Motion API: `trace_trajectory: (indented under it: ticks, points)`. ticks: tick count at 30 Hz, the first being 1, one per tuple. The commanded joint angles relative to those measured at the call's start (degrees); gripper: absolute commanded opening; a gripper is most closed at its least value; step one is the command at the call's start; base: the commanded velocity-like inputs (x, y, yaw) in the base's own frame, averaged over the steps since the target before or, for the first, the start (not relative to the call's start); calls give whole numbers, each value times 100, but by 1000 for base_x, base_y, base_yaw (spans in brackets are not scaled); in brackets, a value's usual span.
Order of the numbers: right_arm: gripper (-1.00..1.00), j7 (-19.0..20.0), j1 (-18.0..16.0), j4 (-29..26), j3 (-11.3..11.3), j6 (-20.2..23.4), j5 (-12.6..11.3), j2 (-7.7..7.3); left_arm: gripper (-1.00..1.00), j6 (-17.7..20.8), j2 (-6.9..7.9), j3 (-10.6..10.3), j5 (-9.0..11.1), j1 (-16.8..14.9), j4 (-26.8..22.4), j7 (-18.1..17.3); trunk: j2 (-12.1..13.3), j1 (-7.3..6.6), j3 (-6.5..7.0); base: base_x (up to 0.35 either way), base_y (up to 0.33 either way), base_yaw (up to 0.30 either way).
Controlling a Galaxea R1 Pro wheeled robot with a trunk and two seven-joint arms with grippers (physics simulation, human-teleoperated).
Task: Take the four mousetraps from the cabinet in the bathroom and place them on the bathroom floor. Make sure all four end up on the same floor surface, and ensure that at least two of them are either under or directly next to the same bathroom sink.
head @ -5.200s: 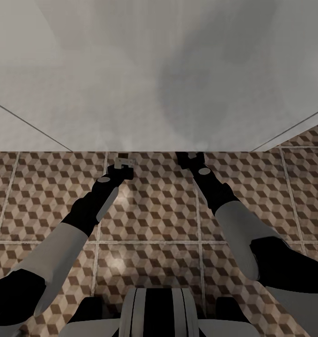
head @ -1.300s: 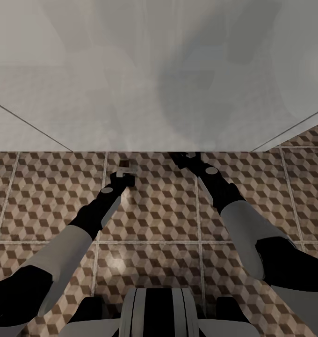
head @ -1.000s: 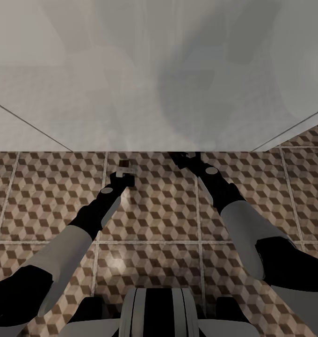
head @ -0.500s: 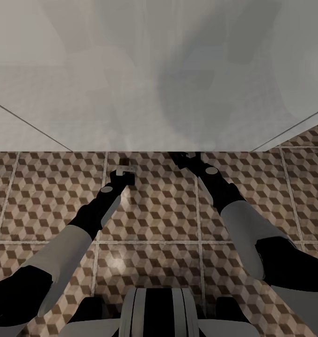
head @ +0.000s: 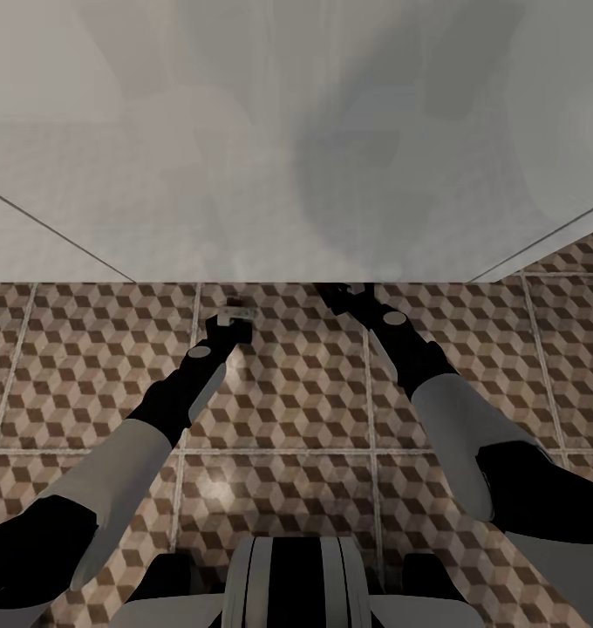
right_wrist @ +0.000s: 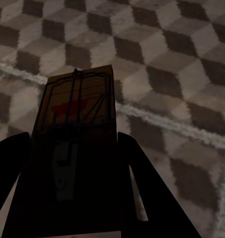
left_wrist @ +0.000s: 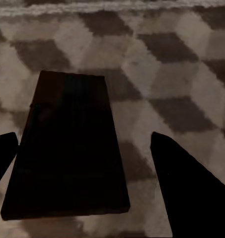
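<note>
Both arms reach forward over bathroom floor (head: 296, 384), toward pale surface edge in upper half of frame.

Left gripper (left_wrist: 85, 163): jaws apart, dark mousetrap (left_wrist: 67, 148) just let go between them, still above tiles; in head view mousetrap (head: 237, 307) sits just beyond gripper tip, upper centre-left.

Right gripper (right_wrist: 75, 163): jaws clamped on second mousetrap (right_wrist: 77, 129), red mark showing, above tiles.

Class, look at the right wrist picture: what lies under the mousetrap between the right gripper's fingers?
Under the mousetrap, past its edges, lies the cube-patterned bathroom floor with a pale grout line. The patch directly beneath the board is covered, so whether it touches the floor cannot be told.
</note>
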Motion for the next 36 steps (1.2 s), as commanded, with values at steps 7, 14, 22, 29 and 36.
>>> trace_trajectory:
  ticks: [7,14,22,29,36]
  points:
    - [-100,16,0,2,-11,-19,58,1,100,27,5,-26,57,-3,-9,51,-1,-1,-3,0,0,0]
    - [-100,16,0,2,-11,-19,57,1,100,28,6,-26,57,-3,-9,51,-1,-1,-3,0,0,0]
    - [-100,12,-1,2,-11,-18,59,1,100,29,1,-28,57,-3,-9,51,-1,-1,-3,0,0,0]
    - [-100,-235,1,2,-11,-22,59,1,100,30,0,-28,57,-3,-9,51,-1,-1,-3,0,0,0]
    - [-100,-463,0,2,-14,-77,56,9,100,30,3,-28,57,-3,-9,47,-1,-1,-3,0,0,0]
